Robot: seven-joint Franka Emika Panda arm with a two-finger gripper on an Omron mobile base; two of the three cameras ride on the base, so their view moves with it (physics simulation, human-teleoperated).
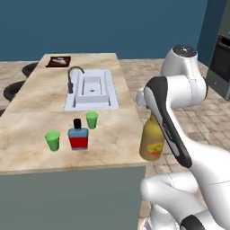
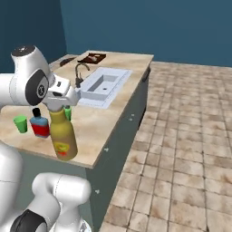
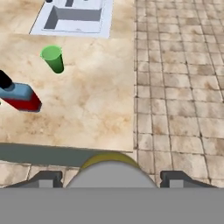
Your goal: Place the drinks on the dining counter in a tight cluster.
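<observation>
Hand (image 3: 109,177) pinches amber bottle (image 2: 62,136) at grey cap, so bottle hangs upright, in air just short of table (image 1: 117,134) near edge. Blue bottle (image 1: 78,136) stands further in, between two green cups (image 1: 52,140); likely cluster anchor for amber one.

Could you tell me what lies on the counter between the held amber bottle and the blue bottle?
Nothing: in the hand view, bare marble counter separates the amber bottle from the blue bottle; the green cup stands farther back.
</observation>
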